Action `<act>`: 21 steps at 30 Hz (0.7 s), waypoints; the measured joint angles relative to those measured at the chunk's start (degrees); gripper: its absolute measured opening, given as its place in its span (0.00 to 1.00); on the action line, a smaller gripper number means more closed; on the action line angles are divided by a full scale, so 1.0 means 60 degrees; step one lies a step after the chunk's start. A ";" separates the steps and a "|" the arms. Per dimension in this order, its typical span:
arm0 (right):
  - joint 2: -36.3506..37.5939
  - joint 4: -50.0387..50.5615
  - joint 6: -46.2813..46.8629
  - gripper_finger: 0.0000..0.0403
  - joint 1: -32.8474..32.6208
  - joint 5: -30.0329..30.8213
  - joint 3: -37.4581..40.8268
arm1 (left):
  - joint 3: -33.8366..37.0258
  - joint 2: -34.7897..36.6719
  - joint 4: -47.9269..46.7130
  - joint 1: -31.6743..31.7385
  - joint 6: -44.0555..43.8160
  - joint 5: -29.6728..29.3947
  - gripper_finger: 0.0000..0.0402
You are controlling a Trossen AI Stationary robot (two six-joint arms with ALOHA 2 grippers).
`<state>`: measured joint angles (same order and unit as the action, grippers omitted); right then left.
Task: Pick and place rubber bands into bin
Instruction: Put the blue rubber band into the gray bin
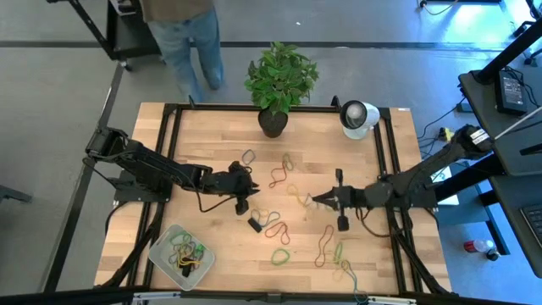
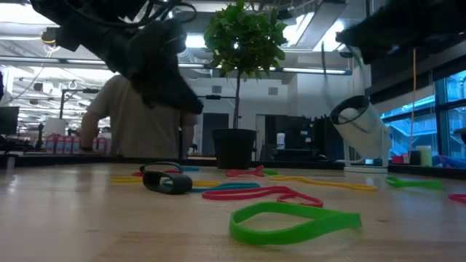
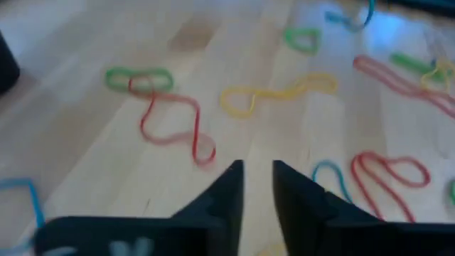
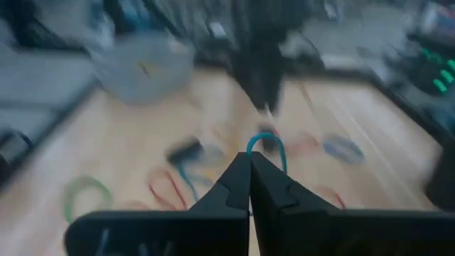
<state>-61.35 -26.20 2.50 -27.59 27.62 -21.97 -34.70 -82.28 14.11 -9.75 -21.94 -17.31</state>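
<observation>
Two robot arms work over a wooden tabletop (image 1: 212, 135) strewn with rubber bands (image 1: 281, 229), the sorting job only partly done. The bin (image 1: 161, 251), a shallow translucent tray at the tabletop's near left corner, already holds a small tangle of green, yellow and dark loops, while about a dozen others lie loose across the middle and right of the wood, among them a green loop (image 2: 295, 221) nearest the low camera and a red one (image 3: 170, 128) ahead of the left arm. The right hand (image 4: 249, 165), held above the centre-right of the tabletop, has its fingers pressed together on a teal band (image 4: 266, 146) that loops up from the tips. The left hand (image 3: 257, 174), over the tabletop's centre, has its fingers slightly parted with nothing visible between them. Judged from this, the teal band must yet travel across to the bin, and most of the clearing remains. A wide black band (image 1: 254, 224) lies near the left hand, against a blue one. The right wrist view is heavily smeared, so what lies beyond the pinched band is hard to read. A person (image 1: 182, 34) stands past the far edge, cut off by the frame, behind a potted plant (image 1: 279, 80) and a white round device (image 1: 357, 116).
</observation>
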 joint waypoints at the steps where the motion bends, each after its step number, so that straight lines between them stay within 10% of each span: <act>1: -0.0008 -0.0542 -0.0038 0.00 0.0206 -0.0322 0.0136 | -0.0002 0.0000 0.0202 -0.0002 0.0139 -0.0107 0.23; 9: -0.0787 -0.1161 0.0242 0.00 0.1120 -0.0885 0.0030 | -0.0003 0.0000 0.0765 0.0020 0.0316 -0.1871 0.49; 21: -0.2718 -0.1147 -0.0209 0.00 0.1135 -0.0911 -0.1315 | -0.0491 -0.0035 0.2494 -0.0563 0.3209 -0.1810 0.46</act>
<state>-77.66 -33.08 1.25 -20.78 22.15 -29.86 -37.64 -82.49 29.07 -13.12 -2.68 -28.17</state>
